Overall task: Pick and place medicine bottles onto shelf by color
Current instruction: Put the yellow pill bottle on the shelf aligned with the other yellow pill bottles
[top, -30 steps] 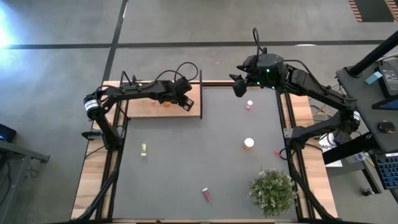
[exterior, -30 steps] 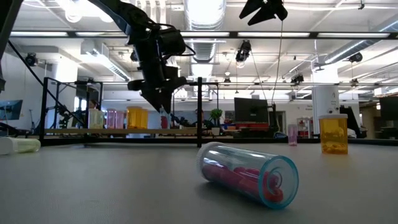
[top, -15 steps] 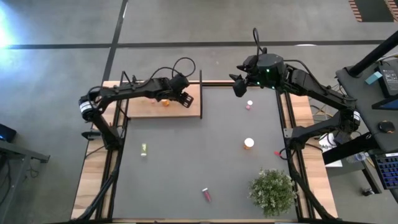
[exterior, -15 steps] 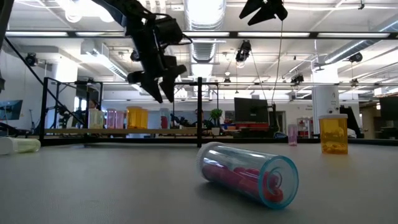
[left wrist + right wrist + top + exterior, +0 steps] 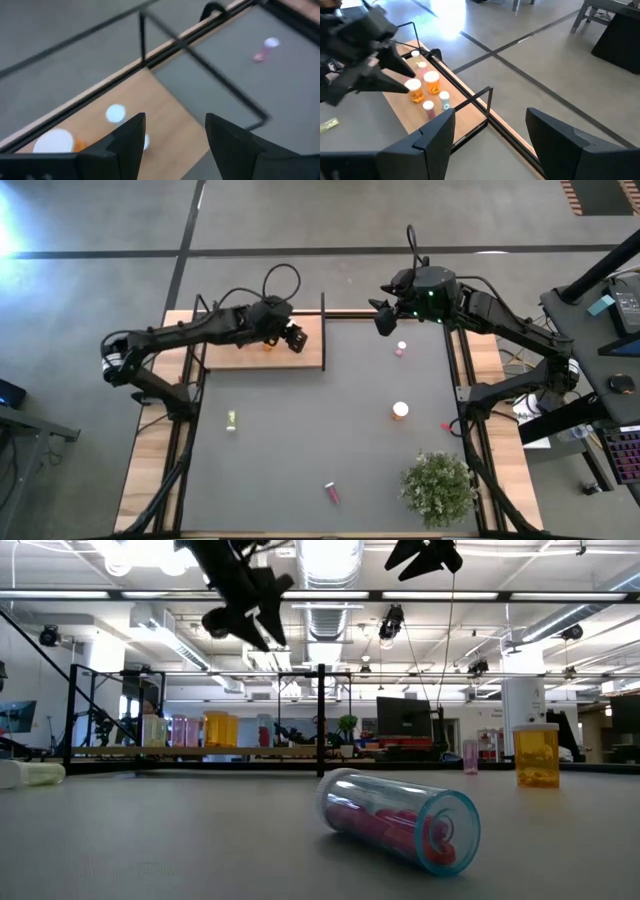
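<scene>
Left hand (image 5: 292, 335) is hovering open and empty above the shelf (image 5: 300, 356), where orange bottles (image 5: 431, 82) are standing. Right hand (image 5: 383, 321) is hanging open beyond the shelf's far end, near a pink bottle (image 5: 400, 349) on the worktop (image 5: 300, 440).

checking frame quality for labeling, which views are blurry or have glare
Left wrist view: motion-blurred, the light-wood shelf board and its dark rails smeared. Low view: bright ceiling lights wash out the top; the lying clear bottle with pink contents is sharp, the room behind softer. High view: glare at the left edge. Right wrist view: floor glare near the top.
</scene>
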